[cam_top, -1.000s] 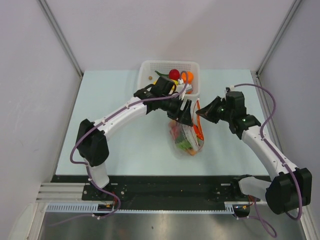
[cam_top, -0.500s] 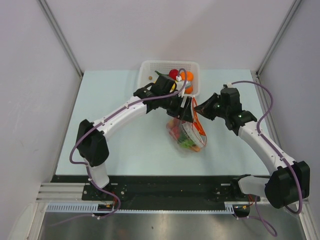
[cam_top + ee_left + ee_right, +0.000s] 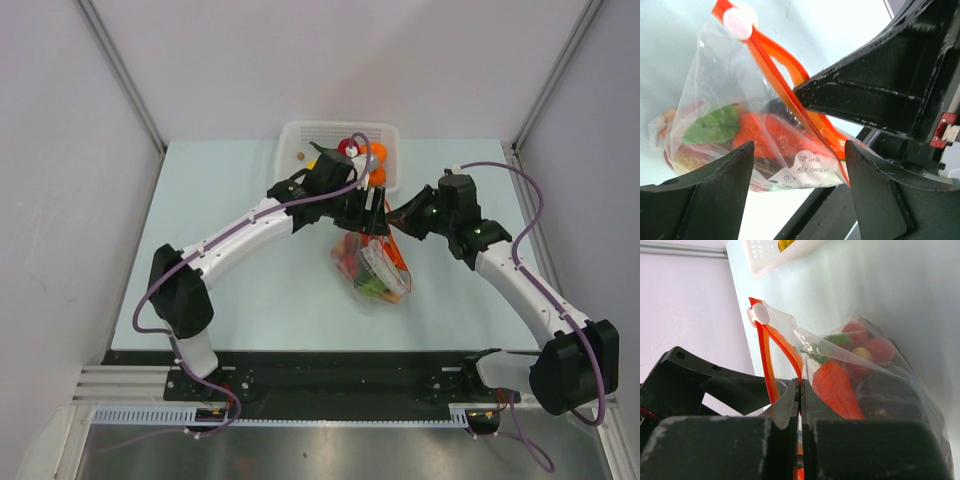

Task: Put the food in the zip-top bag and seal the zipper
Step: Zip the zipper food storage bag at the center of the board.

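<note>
Leftward and a little toward the basket is how the right gripper has shifted over the last second, closing on the left gripper. The zip-top bag has tipped with it. The bag sits on the table just on the near side of the basket, its mouth lifted toward the basket. It holds an orange carrot, green leafy pieces and small red and yellow fruits. The zipper is parted into a loop along part of its length, and its white slider tab sits at the end nearest the basket. The right gripper is clenched on the zipper strip. The left gripper's fingers are spread wide, with the bag in the gap beyond them. The basket still holds a red ball and an orange piece.
</note>
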You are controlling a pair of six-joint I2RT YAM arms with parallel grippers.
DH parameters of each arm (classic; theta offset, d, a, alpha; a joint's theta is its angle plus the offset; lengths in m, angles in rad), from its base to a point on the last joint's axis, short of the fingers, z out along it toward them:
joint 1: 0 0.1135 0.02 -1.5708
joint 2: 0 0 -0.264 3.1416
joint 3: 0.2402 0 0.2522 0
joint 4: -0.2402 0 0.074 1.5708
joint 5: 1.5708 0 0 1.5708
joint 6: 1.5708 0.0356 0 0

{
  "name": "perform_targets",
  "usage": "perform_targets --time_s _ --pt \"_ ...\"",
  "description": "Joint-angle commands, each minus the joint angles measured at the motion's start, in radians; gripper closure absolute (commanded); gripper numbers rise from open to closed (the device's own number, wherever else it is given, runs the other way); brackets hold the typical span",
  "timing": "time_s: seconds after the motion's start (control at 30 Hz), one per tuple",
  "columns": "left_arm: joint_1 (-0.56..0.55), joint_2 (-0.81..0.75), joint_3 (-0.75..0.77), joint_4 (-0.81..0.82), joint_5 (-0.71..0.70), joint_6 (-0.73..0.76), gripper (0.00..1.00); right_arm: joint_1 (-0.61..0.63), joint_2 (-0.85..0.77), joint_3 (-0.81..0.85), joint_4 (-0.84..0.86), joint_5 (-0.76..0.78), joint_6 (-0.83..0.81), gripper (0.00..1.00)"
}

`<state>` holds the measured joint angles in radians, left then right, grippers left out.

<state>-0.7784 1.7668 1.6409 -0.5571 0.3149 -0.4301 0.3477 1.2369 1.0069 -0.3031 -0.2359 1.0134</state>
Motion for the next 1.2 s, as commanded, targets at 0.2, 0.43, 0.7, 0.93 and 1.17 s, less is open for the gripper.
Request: perform_targets --time_s 0.2,0.43,0.7,0.93,1.17 --pt "-0.064 -0.081 -0.062 0.114 -0.128 -0.070 0.23 0.005 0.006 0.041 0.048 -0.034 0.100 1.00" --pt "-0.113 -0.124 -0.135 0.157 -0.281 -0.136 0.22 0.008 0.018 0.052 0.036 -0.057 0.162 1.00" --pt "-0.145 -0.096 -0.132 0.177 -0.384 -0.188 0.27 0.022 0.009 0.052 0.032 -0.068 0.189 1.00" --pt "-0.147 -0.081 -0.124 0.125 -0.398 -0.145 0.58 0.019 -0.013 0.039 0.030 -0.065 0.182 1.00" --pt "-0.147 -0.141 -0.148 0.137 -0.361 -0.039 0.94 0.004 -0.037 0.013 0.038 -0.062 0.163 1.00"
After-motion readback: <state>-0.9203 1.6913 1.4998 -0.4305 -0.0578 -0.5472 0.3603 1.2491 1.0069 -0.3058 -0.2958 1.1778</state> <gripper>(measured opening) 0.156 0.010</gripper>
